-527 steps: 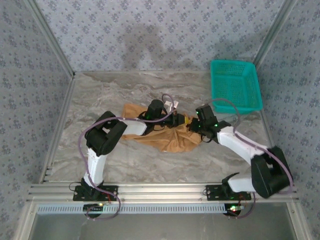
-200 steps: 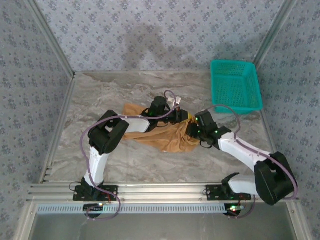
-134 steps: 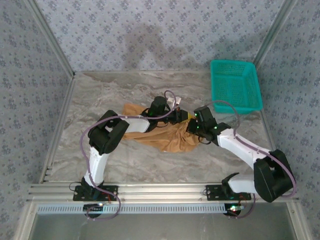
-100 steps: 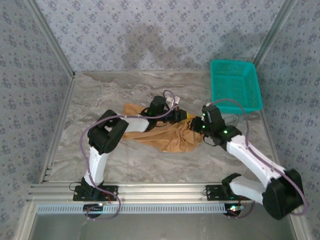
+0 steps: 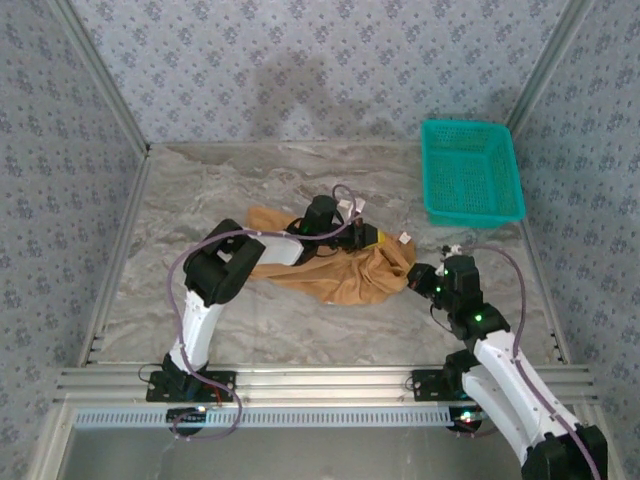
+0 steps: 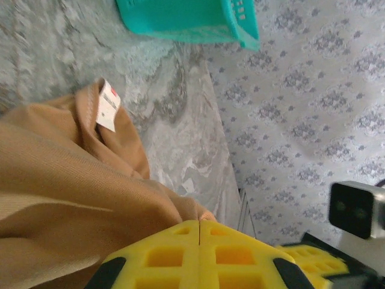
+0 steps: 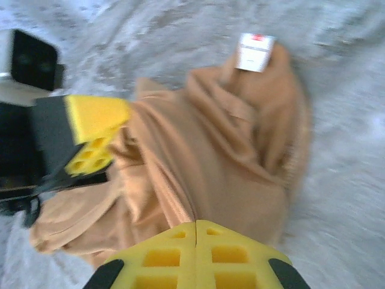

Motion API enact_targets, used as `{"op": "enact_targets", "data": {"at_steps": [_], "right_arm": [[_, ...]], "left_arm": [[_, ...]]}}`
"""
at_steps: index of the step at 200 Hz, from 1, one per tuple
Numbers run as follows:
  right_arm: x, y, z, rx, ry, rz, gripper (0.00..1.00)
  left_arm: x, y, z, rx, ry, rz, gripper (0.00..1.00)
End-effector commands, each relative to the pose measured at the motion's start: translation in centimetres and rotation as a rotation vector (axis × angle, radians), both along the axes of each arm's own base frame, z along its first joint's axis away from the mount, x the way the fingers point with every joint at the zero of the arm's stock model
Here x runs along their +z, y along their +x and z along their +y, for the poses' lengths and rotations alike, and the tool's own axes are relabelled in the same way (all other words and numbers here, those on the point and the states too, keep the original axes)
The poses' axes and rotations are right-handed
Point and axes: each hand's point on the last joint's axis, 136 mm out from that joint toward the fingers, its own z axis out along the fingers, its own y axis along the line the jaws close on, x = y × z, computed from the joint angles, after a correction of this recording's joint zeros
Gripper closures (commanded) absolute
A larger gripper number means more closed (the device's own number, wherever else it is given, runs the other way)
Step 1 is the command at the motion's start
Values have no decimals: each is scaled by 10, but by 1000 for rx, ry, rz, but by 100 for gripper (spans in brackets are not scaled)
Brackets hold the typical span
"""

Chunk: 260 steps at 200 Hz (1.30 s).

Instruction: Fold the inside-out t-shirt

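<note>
We've got the table (image 5: 200, 200) with the t-shirt (image 5: 335, 280) mid-table in a crumpled heap, no folds made. Left gripper (image 5: 372, 238) pinches its far edge, right gripper (image 5: 414, 281) pinches its right end. Label (image 5: 404, 238) exposed. Flattening and all folds remain.

In mid-frame on the table (image 5: 200, 190): t-shirt (image 5: 335, 272). In the upper right, well apart from it: basket (image 5: 470, 170). At the t-shirt's upper right edge: left hand (image 5: 372, 238). Touching its right end, lower down: right hand (image 5: 415, 280).
</note>
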Motion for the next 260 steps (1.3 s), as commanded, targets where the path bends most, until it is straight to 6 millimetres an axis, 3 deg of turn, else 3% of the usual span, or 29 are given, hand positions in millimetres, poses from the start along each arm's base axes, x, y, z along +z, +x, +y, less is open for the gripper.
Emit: {"op": "enact_targets", "data": {"at_steps": [1, 20, 64, 89, 120, 140, 183, 211, 235, 260], "right_arm": [[-30, -18, -32, -161, -65, 129, 92], [-25, -19, -35, -174, -78, 138, 87], [6, -14, -27, -94, -156, 115, 81], [21, -8, -8, 5, -211, 87, 87], [33, 4, 34, 176, -229, 44, 90], [18, 13, 44, 213, -276, 105, 88], [-18, 23, 19, 129, -430, 242, 82], [-30, 23, 10, 87, -439, 275, 73], [-45, 23, 10, 88, -440, 305, 56], [-56, 25, 10, 75, -430, 325, 55]], "left_arm": [[12, 7, -6, 22, -23, -36, 100], [11, -1, -15, 4, -20, -37, 100], [8, -9, -25, -13, -17, -29, 100], [7, -12, -30, -20, -13, -28, 100], [6, -12, -31, -21, -8, -27, 100], [7, -12, -31, -20, -7, -27, 100], [9, -12, -31, -22, -3, -31, 100], [9, -13, -31, -24, -1, -31, 100], [10, -13, -32, -26, -2, -31, 100], [8, -13, -32, -26, -1, -30, 100]]}}
